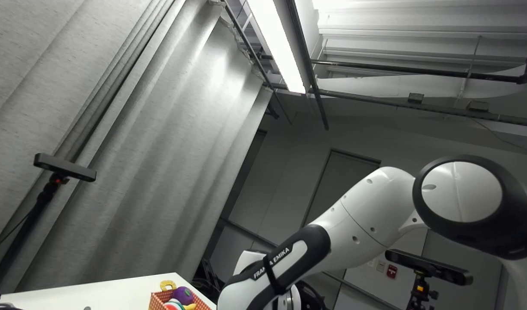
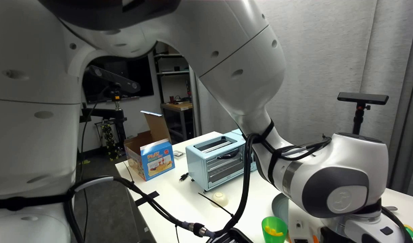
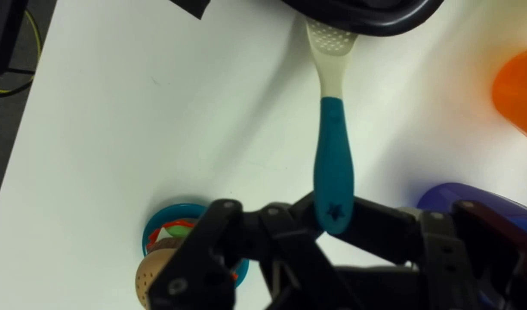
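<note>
In the wrist view, my black gripper (image 3: pixel 334 211) has its fingers closed on both sides of a teal handle with a star mark. The handle belongs to a utensil (image 3: pixel 333 142) with a pale neck and a dotted head. The utensil points away from the gripper, and a black rounded rim (image 3: pixel 375 23) covers the end of its head. Its shadow falls on the white table to its left. A toy burger (image 3: pixel 153 267) on a teal plate (image 3: pixel 173 212) lies left of the gripper, partly hidden by it. The fingertips do not show in either exterior view.
A purple cup (image 3: pixel 452 198) and an orange cup (image 3: pixel 517 90) stand to the right. A light blue toaster oven (image 2: pixel 199 165), a toy box (image 2: pixel 157 160), a cream bowl (image 2: pixel 219 199) and a green cup (image 2: pixel 273 233) are on the table. A basket (image 1: pixel 156 299) holds toy food.
</note>
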Tool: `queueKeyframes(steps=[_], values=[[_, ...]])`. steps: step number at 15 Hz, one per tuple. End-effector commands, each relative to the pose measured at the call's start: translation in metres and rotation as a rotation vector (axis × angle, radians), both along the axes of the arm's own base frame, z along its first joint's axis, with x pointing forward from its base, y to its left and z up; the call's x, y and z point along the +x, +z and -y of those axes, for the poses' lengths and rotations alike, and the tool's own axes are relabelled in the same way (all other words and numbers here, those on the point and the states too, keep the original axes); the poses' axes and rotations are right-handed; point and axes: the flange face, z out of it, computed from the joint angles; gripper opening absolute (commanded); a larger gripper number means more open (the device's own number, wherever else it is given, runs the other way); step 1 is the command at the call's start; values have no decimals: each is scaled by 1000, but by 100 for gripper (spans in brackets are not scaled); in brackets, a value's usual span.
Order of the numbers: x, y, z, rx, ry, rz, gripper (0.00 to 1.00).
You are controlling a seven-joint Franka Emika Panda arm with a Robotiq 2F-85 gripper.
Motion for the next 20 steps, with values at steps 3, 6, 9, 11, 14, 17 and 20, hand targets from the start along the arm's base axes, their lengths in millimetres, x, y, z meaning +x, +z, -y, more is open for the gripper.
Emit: queueKeyframes(steps=[3,6,9,11,14,17,20], values=[[-14,23,-18,13,-21,-15,0],[-22,34,-31,27,-20,-25,0],[-38,40,-57,53,7,-62,0],[-51,41,-77,73,29,-95,0],[-66,45,-101,91,51,-127,0],[-76,49,-119,99,73,-149,0],[-82,50,-132,98,104,-166,0]])
